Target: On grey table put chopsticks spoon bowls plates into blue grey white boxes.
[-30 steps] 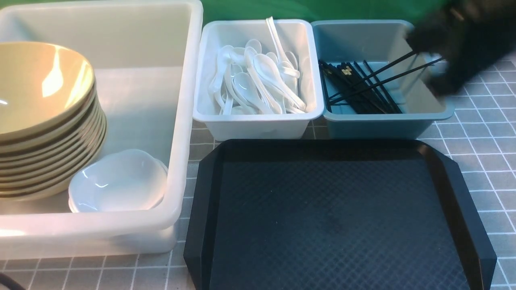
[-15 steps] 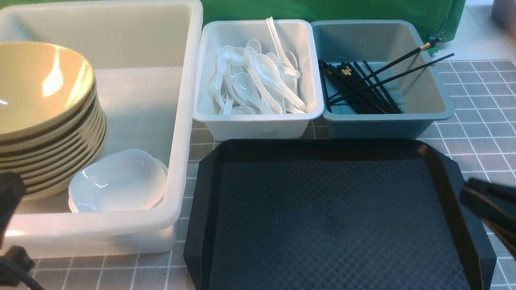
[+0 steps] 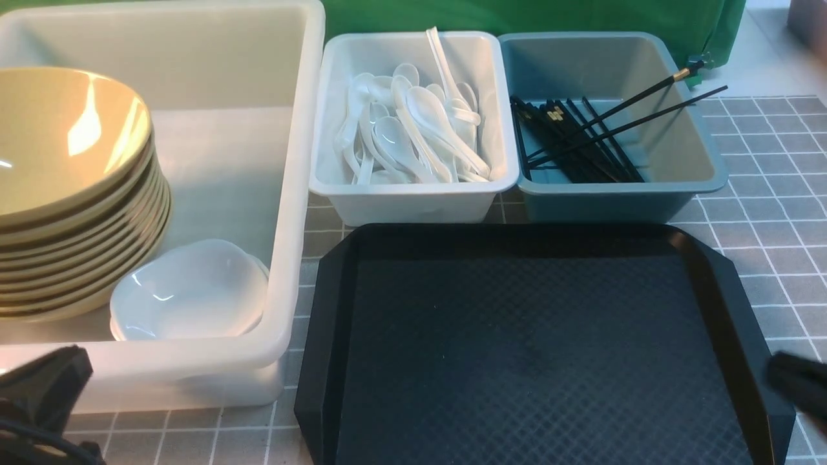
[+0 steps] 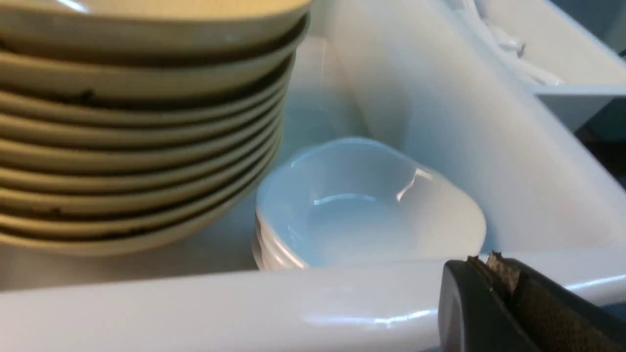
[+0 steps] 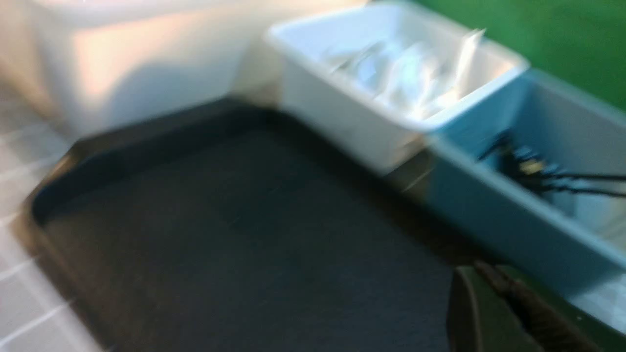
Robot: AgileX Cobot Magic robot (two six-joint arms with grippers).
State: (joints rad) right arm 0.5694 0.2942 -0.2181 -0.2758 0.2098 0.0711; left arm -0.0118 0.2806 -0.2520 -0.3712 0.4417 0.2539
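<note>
Left tool: jaws pressed together, nothing between them, positioned just outside the near wall of the large white box. Right tool: jaws likewise closed and empty, over the near right corner of the black tray; this view is blurred.

Large white box, left of the tray: a stack of tan bowls and, touching its base, a short stack of white bowls.

Small white box, behind the tray: a heap of white soup spoons; red marks cannot be made out.

Blue-grey box, right of the small white box: black chopsticks, two leaning over its right rim.

All stands on the grey tiled desk.
</note>
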